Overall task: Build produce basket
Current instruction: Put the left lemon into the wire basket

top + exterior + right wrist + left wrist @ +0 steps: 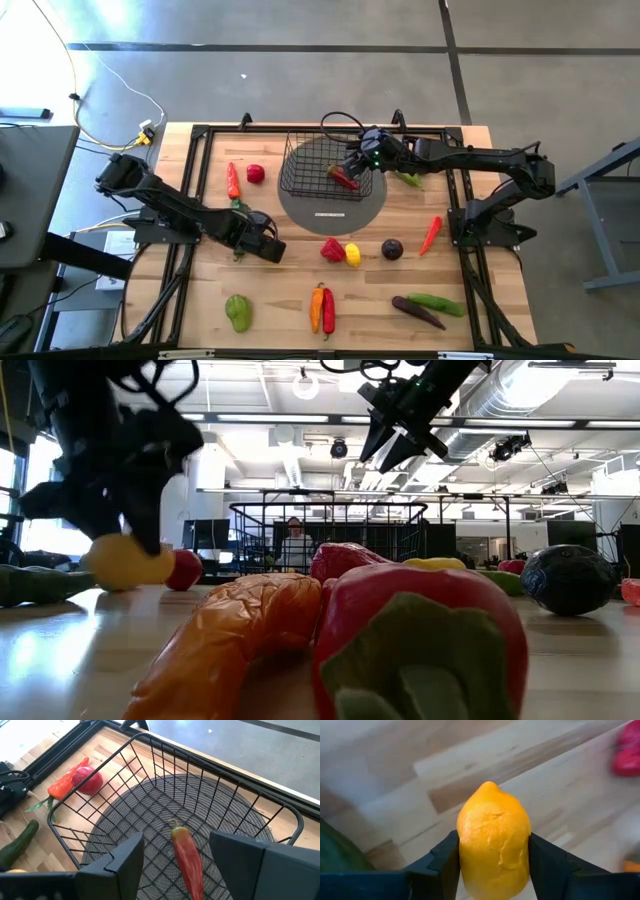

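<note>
My left gripper (492,850) is shut on a yellow lemon (492,845) near the table's left side (262,243); the low view shows the lemon (125,560) down at table level under the dark fingers. The black wire basket (287,165) stands on a round grey mat (333,205) at the far middle. One red pepper (187,857) lies on the basket's floor. My right gripper (352,165) hangs open above the basket (385,455), its fingers standing either side of that pepper without touching it. My left gripper pinches the lemon's two long sides (465,855) between its two fingers (445,862), which come steeply from above. The lemon's pointed end (489,785) sticks out past the fingertips. Whether its underside rests on the table, I cannot tell.
Loose produce lies around: a red pepper (233,180) and tomato (256,173) at far left, a green pepper (408,178) beside the basket, a red pepper (332,250), lemon (352,254) and dark avocado (392,249) in the middle, a pear (238,312) and peppers (322,308) near the front.
</note>
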### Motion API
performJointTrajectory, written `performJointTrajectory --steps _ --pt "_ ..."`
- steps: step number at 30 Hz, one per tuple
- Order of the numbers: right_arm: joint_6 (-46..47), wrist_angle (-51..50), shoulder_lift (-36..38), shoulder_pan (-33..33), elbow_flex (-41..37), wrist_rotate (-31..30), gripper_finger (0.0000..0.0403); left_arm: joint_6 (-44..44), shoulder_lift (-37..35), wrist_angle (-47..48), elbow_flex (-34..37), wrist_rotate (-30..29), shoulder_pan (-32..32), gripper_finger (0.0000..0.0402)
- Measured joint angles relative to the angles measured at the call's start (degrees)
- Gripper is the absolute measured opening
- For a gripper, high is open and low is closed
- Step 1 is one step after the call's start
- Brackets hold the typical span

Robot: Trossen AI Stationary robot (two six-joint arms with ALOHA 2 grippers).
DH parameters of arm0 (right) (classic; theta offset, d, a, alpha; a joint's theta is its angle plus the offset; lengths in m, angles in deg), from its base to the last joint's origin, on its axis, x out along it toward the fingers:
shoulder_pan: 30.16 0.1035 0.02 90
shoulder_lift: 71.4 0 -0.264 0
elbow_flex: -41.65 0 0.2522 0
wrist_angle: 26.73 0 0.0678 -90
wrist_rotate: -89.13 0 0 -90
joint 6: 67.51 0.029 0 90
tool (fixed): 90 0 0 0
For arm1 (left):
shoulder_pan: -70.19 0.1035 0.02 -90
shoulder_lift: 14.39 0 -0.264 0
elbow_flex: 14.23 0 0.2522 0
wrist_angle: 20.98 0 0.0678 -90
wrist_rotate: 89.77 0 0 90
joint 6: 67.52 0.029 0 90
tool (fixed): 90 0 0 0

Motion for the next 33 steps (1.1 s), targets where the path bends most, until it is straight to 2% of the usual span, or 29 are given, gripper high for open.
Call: performJointTrajectory --steps 7,14,17,24,29,33 --pt "1.3 -0.2 0.2 3.3 0.0 0.2 0.0209 7.8 -9.4 -1.7 0.0 -7.3 2.2 0.0172" --pt "5.1 -0.4 0.2 8.0 0.0 -1.5 0.0209 23.6 -18.6 -6.3 -0.1 -11.2 9.9 0.0172" --pt "6.1 -0.3 0.2 9.6 0.0 -2.4 0.0209 31.5 -20.9 -9.8 -0.1 -10.1 14.4 0.0172" --pt "10.6 -0.2 0.2 12.7 0.0 -3.9 0.0209 45.3 -22.0 -14.9 -0.1 -0.3 24.9 0.0173" --pt "13.5 -0.2 0.2 14.7 0.0 -7.6 0.0209 52.6 -21.1 -17.2 -0.1 0.8 30.8 0.0176" --pt "16.6 -0.2 0.2 15.3 0.0 -7.7 0.0209 58.7 -20.2 -21.2 -0.1 0.8 34.7 0.0178"
